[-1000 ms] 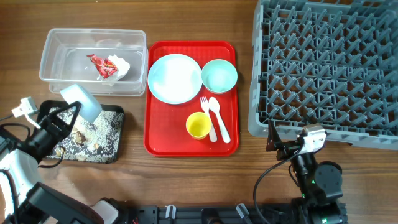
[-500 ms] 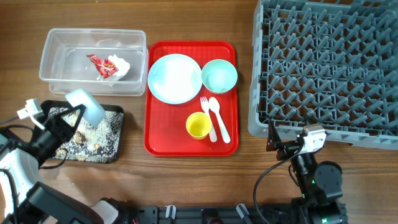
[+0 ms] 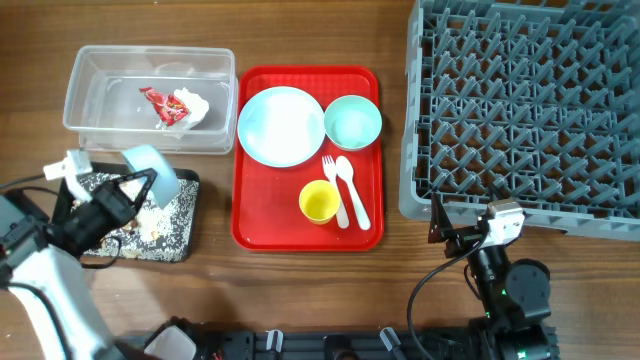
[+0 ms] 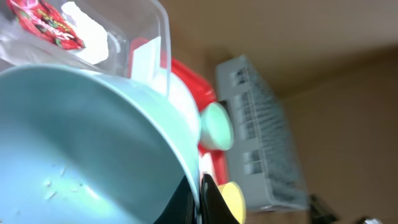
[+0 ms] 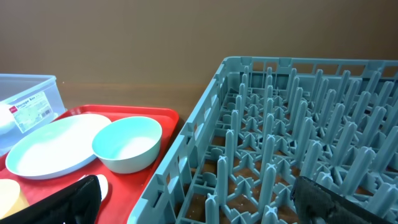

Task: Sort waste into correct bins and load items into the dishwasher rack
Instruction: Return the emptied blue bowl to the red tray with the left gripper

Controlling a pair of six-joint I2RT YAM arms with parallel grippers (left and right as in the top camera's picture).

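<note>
**Landmark:** red tray (image 3: pixel 265 205), lying flat at the middle of the table.

1. Left gripper (image 3: pixel 133 188): working well left of the red tray, its fingers pinching the rim of the held bowl (image 3: pixel 150 166).
2. Held bowl, pale blue-green: hanging tilted in the air left of the red tray, over the black tray (image 3: pixel 188 245). A few pale specks are clinging to its inside.
3. Black tray: lying just left of the red tray's near half, with the food scraps (image 3: pixel 152 212) lying in it, brownish-white and crumbly.
4. Clear tub (image 3: pixel 90 70): sitting just left of the red tray's far half, with the red-and-white wrapper (image 3: pixel 162 104) and white tissue (image 3: pixel 194 103) lying in it.
5. Plate (image 3: pixel 281 125), pale blue: resting on the red tray's far left part.
6. Second bowl (image 3: pixel 352 121): standing upright on the red tray's far right corner, beside the plate.
7. Cup (image 3: pixel 319 202), yellow: standing on the red tray's near part.
8. Fork (image 3: pixel 333 188) and spoon (image 3: pixel 353 190), white: lying side by side on the red tray, just right of the cup.
9. Dishwasher rack (image 3: pixel 530 105), grey and pegged: sitting right of the red tray.
10. Right gripper (image 3: pixel 442 228): waiting right of the red tray at the rack's near left corner, fingers spread wide and gripping nothing.
</note>
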